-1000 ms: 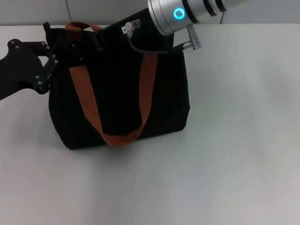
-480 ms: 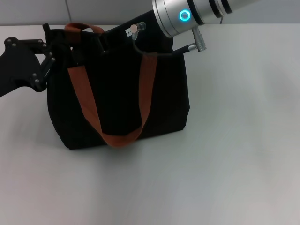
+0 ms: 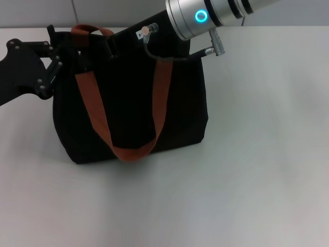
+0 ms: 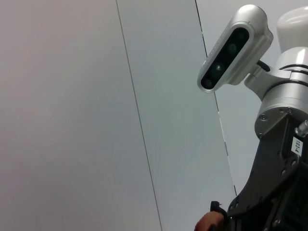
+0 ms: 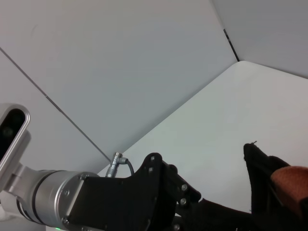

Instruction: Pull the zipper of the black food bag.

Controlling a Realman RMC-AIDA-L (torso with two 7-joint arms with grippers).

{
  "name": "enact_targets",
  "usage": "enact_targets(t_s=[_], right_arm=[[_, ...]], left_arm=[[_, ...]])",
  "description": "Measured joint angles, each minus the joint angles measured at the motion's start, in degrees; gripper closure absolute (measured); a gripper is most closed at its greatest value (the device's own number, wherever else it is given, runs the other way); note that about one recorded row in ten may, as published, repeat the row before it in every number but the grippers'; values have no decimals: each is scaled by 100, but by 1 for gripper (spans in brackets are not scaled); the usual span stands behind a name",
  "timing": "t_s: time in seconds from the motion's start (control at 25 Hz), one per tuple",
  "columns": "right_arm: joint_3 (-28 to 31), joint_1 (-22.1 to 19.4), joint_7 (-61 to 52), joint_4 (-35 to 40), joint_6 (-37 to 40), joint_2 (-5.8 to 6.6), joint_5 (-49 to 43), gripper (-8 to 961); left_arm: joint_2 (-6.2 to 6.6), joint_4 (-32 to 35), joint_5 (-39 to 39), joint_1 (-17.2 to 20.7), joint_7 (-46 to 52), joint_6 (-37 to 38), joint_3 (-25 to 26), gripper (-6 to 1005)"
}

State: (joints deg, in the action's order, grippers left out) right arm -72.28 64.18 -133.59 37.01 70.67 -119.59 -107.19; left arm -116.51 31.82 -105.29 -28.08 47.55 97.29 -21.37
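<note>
The black food bag [image 3: 128, 103] stands upright at the table's back left, and its rust-orange handles [image 3: 92, 113] hang down its front. My left gripper [image 3: 66, 51] is at the bag's top left corner and touches the fabric there. My right gripper [image 3: 114, 43] reaches in from the upper right to the bag's top edge, behind its silver wrist with a cyan ring [image 3: 200, 16]. The zipper is hidden. The right wrist view shows the left gripper's black body [image 5: 159, 192] and the bag's corner [image 5: 260, 173]. The left wrist view shows the right arm [image 4: 279, 96].
The white table [image 3: 247, 154] stretches to the right of and in front of the bag. A pale wall [image 3: 36, 13] runs along the table's back edge, just behind the bag.
My left gripper has stayed in place at the bag's corner. The right wrist has moved a little to the right. The bag has barely moved.
</note>
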Motion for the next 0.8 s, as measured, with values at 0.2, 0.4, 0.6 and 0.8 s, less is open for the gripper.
enact_targets(t_s=[0.2,0.4,0.6,0.8], right_arm=[[1,3,0,0,-8,-2,0,693],[-28,15,0,-1,-36,-8,-1,693],[-84,34,0,0,-59,-20,-3,694],[-108,42,-1,-1,-76,-21,-4,694]], left_arm=[[10,0,0,-24,17,0,7,922],[14,16,0,-61,53,24,-8,920],[-21,67,0,-116,53,49,-31,919],[-31,87,0,-113,53,94,-24,917]])
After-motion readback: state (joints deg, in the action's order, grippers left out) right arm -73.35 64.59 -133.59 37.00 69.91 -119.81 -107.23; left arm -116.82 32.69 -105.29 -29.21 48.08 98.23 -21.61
